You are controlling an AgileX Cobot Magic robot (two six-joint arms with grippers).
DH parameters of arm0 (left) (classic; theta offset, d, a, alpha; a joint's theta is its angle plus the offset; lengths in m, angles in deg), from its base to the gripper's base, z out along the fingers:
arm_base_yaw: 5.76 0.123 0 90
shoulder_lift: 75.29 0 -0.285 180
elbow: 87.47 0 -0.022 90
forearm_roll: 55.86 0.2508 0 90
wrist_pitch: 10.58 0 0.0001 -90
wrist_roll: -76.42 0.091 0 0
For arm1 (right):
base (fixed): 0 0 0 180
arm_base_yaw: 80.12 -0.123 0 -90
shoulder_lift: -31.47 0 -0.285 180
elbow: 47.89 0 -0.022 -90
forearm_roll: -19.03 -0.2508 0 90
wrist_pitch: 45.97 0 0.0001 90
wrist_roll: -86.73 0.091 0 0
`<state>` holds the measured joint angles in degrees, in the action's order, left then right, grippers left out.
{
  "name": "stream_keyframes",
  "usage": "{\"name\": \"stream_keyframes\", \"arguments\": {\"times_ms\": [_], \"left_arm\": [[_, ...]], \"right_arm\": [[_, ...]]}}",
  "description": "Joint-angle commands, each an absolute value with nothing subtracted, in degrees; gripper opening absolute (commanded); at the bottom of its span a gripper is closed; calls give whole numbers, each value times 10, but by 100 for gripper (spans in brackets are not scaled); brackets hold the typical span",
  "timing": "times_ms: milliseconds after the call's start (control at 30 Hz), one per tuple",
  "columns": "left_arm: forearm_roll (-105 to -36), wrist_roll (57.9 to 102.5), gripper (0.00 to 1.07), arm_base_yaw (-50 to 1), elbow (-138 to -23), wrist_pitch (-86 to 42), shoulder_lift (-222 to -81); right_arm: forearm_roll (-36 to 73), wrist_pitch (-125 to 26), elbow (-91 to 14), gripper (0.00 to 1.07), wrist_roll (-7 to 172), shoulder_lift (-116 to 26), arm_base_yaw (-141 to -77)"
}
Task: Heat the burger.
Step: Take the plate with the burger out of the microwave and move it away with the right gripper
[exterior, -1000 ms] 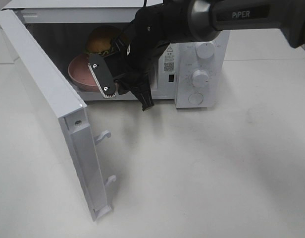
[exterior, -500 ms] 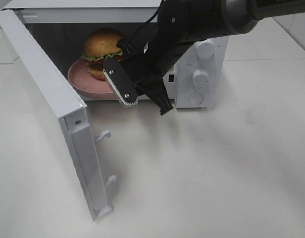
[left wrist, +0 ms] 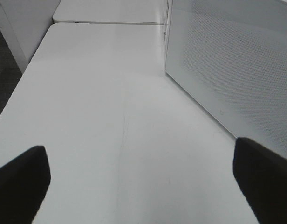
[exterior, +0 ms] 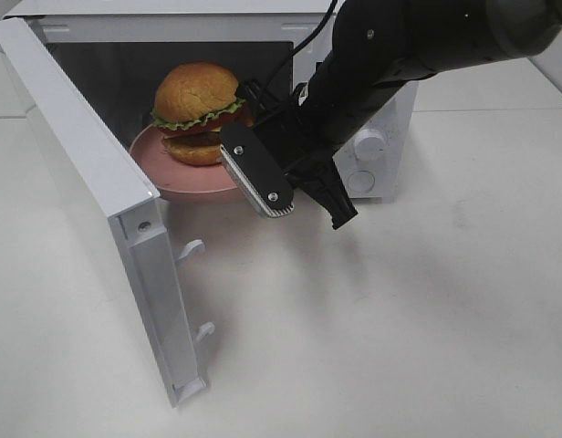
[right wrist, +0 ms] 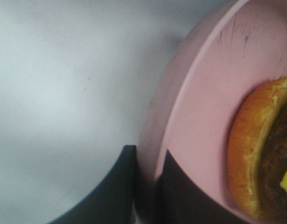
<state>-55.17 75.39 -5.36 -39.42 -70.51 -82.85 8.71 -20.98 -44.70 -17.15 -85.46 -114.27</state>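
Observation:
The burger (exterior: 197, 108), with a golden bun, green lettuce and a dark patty, sits on a pink plate (exterior: 158, 164) in the mouth of the open microwave (exterior: 390, 114). My right gripper (exterior: 304, 196) reaches in from the upper right and is shut on the plate's near right rim. In the right wrist view the plate (right wrist: 204, 116) has its rim pinched between the two dark fingers (right wrist: 111, 191) of that gripper (right wrist: 148, 186), with the burger (right wrist: 255, 154) just beyond. My left gripper (left wrist: 143, 186) hangs open over bare table.
The microwave door (exterior: 80, 155) swings wide open toward the front left, its latch hooks (exterior: 192, 248) sticking out. In the left wrist view the door's perforated outer face (left wrist: 227, 60) stands beside the gripper. Control knobs (exterior: 368, 144) are on the microwave's right panel.
My right arm has moved right and toward the front. The plate and burger have come forward with it, and the burger now shows in full.

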Motion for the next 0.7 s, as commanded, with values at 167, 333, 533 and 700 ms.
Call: {"name": "stream_keyframes", "arguments": {"times_ms": [167,333,533,700], "left_arm": [[-553,753,100,-51,-392,-701,-815],[-553,753,100,-51,-392,-701,-815],[-553,753,100,-51,-392,-701,-815],[-553,753,100,-51,-392,-701,-815]], "right_arm": [[85,-247,-403,3,-167,-798,-1136],[72,-251,-363,3,-167,-760,-1136],[61,-273,-298,2,-167,-701,-1137],[57,-291,-245,2,-167,-656,-1137]]}}
